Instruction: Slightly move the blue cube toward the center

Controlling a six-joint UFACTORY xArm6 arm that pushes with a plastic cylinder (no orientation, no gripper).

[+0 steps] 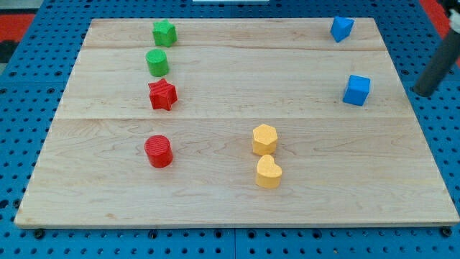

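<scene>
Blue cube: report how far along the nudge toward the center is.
Nothing looks done yet: the blue cube sits near the board's right edge, far from the center. In hand: my tip is off the board, to the view's right of the cube and apart from it, on the side a push toward the center would start from. Left: make contact and slide it slightly leftward.

Two blue blocks, a cube (356,90) and a wedge-like piece (341,29), are seen on the pale wood-grained worktop (215,201); others are coloured green, red and yellow.
</scene>
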